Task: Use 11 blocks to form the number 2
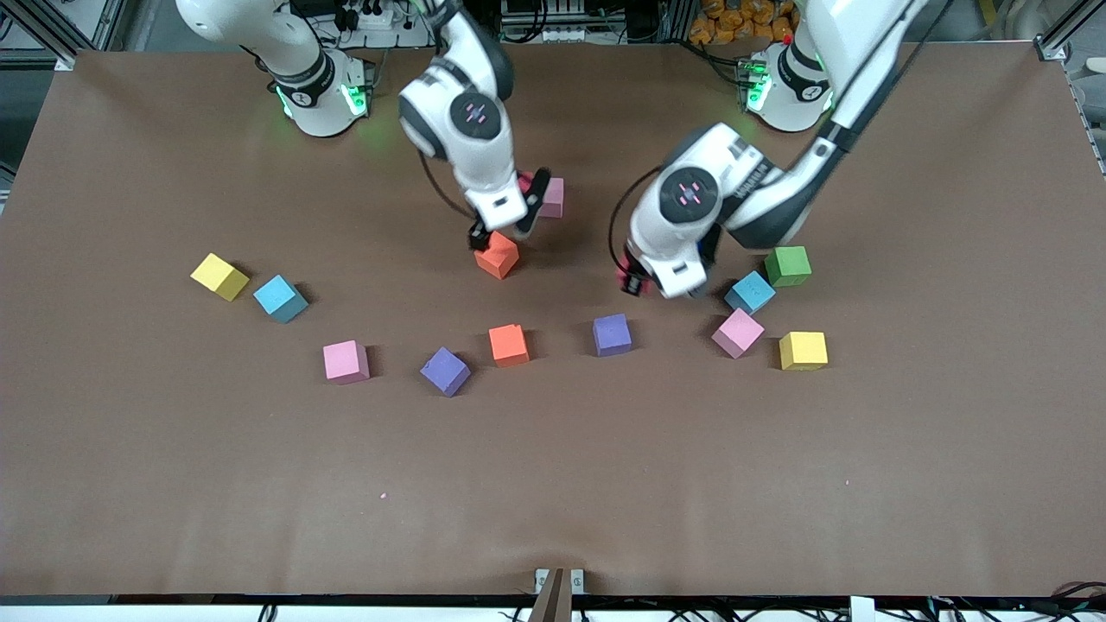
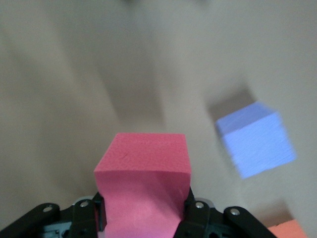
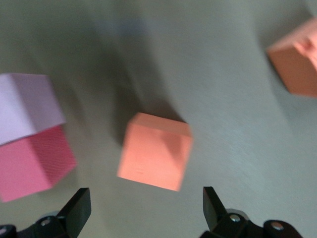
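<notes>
Red block (image 2: 142,186), gripped by left tool (image 2: 143,213), shows fully only in left wrist view.

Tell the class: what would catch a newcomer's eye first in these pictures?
The left gripper grips a red block in the air, with a purple block on the table near it. The right gripper, open, hangs high above the table, near an orange block mid-table. Other coloured blocks lie scattered nearer the front camera.

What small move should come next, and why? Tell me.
Probably lower the right gripper: its jaws stand open over the orange block, which lies well below and ahead of them, not yet gripped. The left gripper is shut on a red block above the table, near the purple block.
</notes>
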Motion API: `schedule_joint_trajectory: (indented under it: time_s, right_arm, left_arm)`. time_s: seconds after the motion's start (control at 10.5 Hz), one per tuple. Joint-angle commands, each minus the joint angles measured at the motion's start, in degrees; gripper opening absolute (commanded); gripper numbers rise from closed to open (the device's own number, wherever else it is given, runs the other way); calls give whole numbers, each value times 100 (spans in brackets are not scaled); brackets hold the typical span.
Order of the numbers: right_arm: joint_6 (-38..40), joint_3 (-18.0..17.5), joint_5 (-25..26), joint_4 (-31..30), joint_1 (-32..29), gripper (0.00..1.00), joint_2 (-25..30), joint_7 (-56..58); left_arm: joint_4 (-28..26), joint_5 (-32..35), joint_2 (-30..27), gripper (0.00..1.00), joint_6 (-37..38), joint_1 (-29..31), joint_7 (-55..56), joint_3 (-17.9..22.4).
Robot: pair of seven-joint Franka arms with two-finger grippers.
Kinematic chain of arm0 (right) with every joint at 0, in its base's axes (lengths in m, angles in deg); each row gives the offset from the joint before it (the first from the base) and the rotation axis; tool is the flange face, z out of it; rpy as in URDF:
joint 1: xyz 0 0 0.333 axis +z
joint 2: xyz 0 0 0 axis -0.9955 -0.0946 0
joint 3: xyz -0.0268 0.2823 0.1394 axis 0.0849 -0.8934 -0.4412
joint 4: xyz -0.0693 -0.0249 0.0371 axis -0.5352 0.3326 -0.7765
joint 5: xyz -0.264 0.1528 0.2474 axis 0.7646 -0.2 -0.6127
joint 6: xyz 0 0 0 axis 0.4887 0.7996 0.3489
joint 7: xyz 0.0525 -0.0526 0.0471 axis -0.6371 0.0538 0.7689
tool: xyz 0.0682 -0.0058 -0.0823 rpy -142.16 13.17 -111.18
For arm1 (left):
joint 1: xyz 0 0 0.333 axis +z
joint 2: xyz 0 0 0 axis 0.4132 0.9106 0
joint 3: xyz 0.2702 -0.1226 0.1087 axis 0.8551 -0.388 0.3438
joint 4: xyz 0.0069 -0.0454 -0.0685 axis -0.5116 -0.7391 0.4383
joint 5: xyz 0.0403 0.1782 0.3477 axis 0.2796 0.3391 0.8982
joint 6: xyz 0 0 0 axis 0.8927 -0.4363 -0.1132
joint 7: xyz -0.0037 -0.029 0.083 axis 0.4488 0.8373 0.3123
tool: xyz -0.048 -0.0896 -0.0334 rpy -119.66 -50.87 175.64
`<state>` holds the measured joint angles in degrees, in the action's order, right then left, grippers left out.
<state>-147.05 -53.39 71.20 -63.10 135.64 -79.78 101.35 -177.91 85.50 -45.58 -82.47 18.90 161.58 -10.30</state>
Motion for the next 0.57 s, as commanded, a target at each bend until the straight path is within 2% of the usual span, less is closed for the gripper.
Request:
schedule_joint_trajectory:
  time_s: [0.0,0.19,0.29,0.48]
  right_arm:
    - [-155,-72,26,1,-298,100,-12,-847]
    - [-392,-72,18,-17,-342,100,-21,-1272]
    - [-645,-80,18,-147,-343,100,-47,-1300]
    - [-1374,-89,9,-507,-238,100,-152,-1396]
  left_arm:
    - [-604,-38,-252,13,-483,-125,741,-204]
    - [-963,-38,-278,11,-728,-441,1268,-214]
    - [-1191,-30,-278,6,-1008,-495,1427,-214]
    - [-1614,-30,-278,5,-1588,-653,1735,-214]
